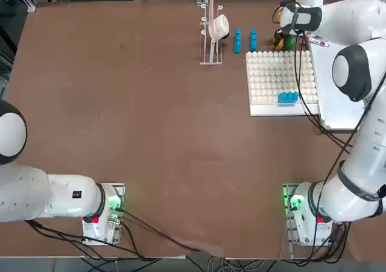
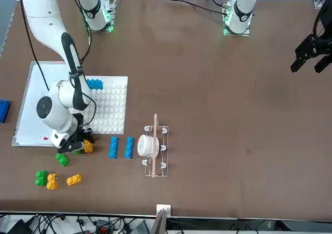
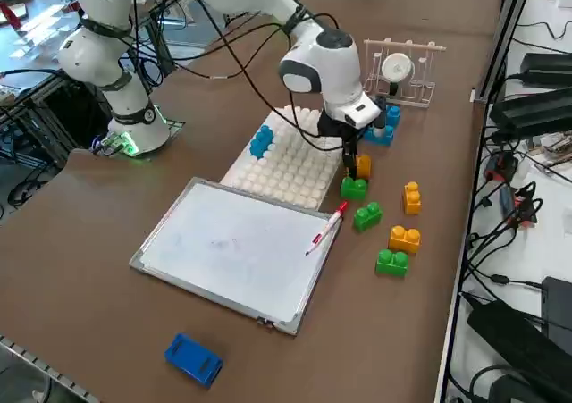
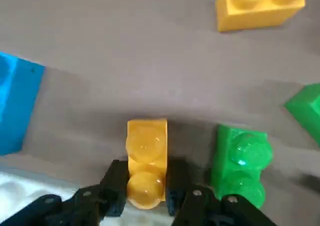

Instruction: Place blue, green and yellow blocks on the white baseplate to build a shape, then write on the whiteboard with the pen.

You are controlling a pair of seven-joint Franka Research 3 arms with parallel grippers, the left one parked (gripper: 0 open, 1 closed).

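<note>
Pinching yellow block (image 4: 146, 163), right gripper (image 4: 145, 193) low beside white baseplate (image 3: 286, 166); no readable writing.

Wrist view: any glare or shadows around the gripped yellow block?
Right wrist view: soft glare spots on the studs of the yellow block clamped in the right pincer and of the green block beside it; a dark shadow band crosses the table beyond them.

You are seeing a glossy white arm (image 3: 313, 59) with rounded grey joints, black cables trailing along it, black fingers (image 4: 112, 196), green light glowing at its base (image 1: 295, 202).
</note>
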